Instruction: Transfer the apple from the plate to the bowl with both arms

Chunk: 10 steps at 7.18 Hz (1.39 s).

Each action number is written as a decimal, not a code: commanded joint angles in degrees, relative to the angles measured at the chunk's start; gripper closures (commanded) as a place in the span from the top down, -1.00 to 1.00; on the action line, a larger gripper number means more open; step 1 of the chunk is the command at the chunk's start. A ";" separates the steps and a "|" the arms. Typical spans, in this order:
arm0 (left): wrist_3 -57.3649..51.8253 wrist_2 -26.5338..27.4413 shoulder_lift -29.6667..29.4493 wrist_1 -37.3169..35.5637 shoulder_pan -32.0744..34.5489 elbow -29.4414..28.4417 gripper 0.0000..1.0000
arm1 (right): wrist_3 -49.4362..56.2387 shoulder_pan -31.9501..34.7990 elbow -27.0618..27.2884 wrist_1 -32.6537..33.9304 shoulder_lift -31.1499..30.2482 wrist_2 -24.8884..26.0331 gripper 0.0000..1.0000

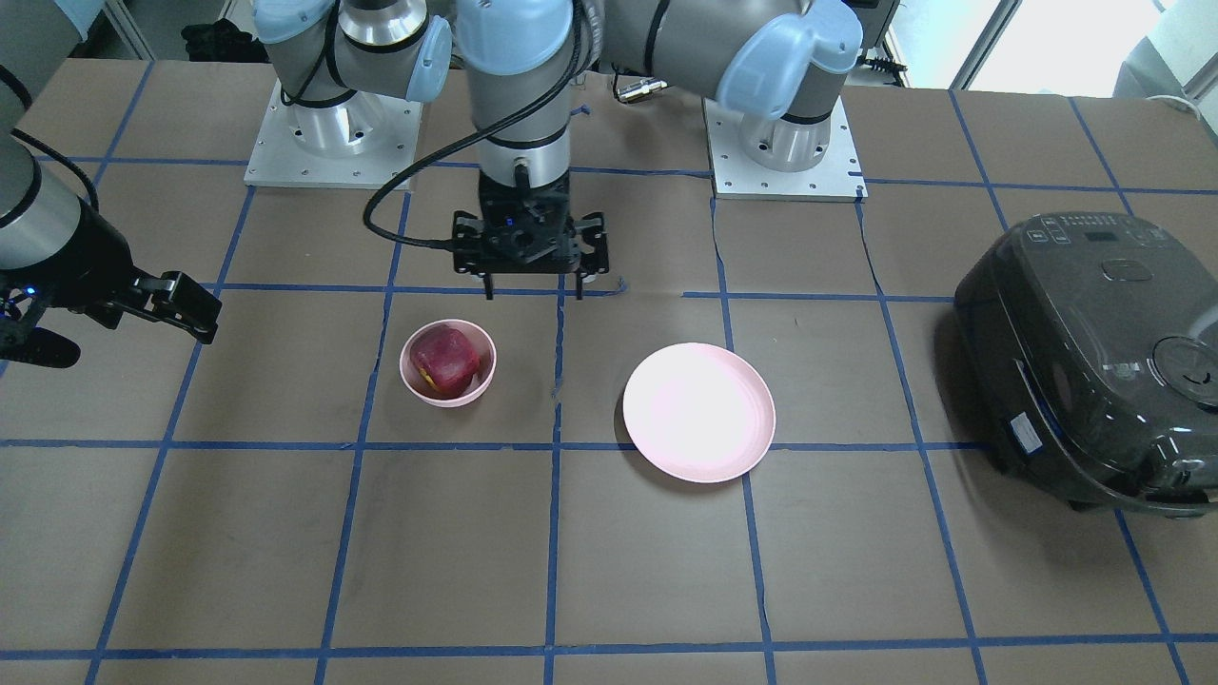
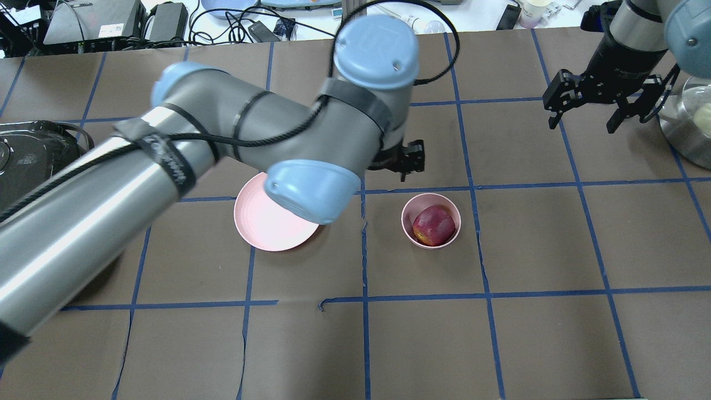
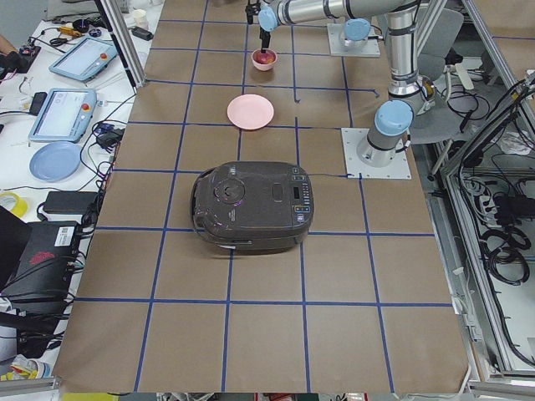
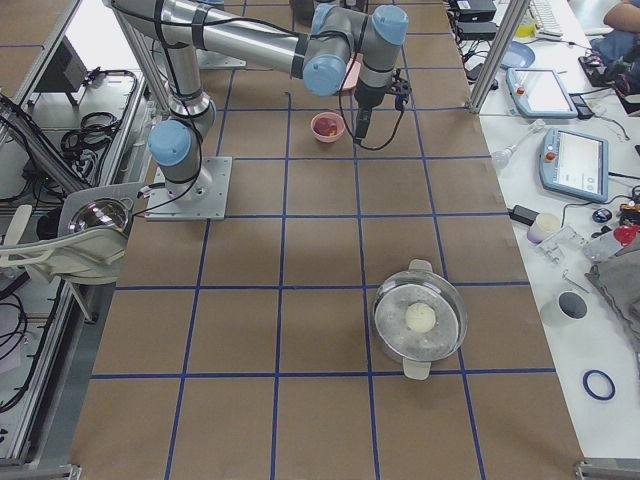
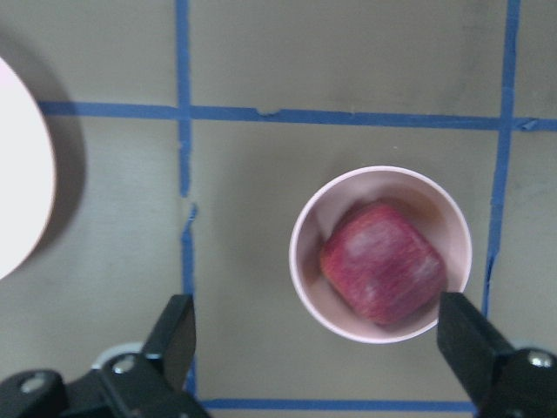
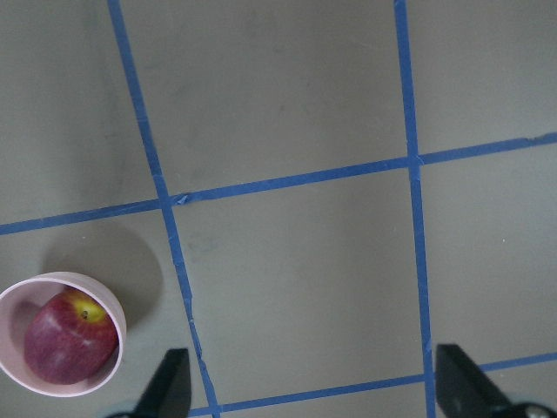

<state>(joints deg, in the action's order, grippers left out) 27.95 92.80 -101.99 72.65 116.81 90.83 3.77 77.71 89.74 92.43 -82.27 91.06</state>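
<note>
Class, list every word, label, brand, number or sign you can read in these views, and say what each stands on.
None can be read as words.
Dark grey rice cooker, control panel: white labels, too small.
White sticker on its side: blurred.
Black box, exterior left view, red mark: too small.
Dark red apple, pale pink bowl, pale pink plate: no print.

Table cover (image 1: 457, 552): brown paper, matt, creased at the seams. The grid is laid in blue tape (image 1: 285, 444), faintly shiny.
Bowl (image 1: 457, 400): pale pink plastic, matt.
Apple (image 1: 444, 358) inside the bowl: dark red skin, a dull sheen is noted.
Plate (image 1: 699, 412) beside the bowl: the same pink plastic, smooth, glare is caught.
Left arm (image 2: 83, 233) on the robot's side of the bowl: brushed silver metal; joint caps (image 2: 311, 189) of glossy light blue plastic.
Rice cooker (image 1: 1085, 352), past the plate from the bowl: dark glossy plastic.
</note>
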 commanded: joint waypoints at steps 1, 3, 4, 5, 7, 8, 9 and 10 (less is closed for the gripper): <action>-14.33 -0.42 8.26 7.40 -11.98 -0.04 1.00 | -0.34 4.96 -1.58 -0.32 -2.79 -0.70 1.00; -25.02 -1.93 11.44 12.48 -21.86 -2.67 1.00 | -0.87 9.46 -1.50 -0.84 -5.77 -0.70 1.00; -27.14 0.43 13.46 17.39 -21.97 -4.77 1.00 | -0.96 10.87 -1.49 -0.85 -6.49 -0.88 1.00; -27.33 0.19 13.65 16.57 -23.02 -4.62 1.00 | -0.96 11.75 -1.58 -0.76 -6.50 -1.05 1.00; -27.34 0.19 11.20 6.74 -23.73 -2.69 1.00 | -0.87 11.94 -1.41 -0.76 -6.58 -1.06 1.00; -26.99 -0.51 10.41 6.63 -23.73 -2.68 1.00 | -0.87 11.85 -1.67 -0.67 -6.58 -0.88 1.00; -26.98 -0.86 10.67 6.81 -23.64 -2.68 1.00 | -0.96 11.94 -1.32 -0.67 -6.58 -1.05 1.00; -27.59 -0.52 11.10 7.76 -23.73 -2.42 1.00 | -0.87 11.94 -1.49 -0.67 -6.58 -1.14 1.00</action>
<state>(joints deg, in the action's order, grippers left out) 0.79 92.20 -91.17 79.79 93.13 88.19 2.86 89.62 88.29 91.75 -88.85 90.01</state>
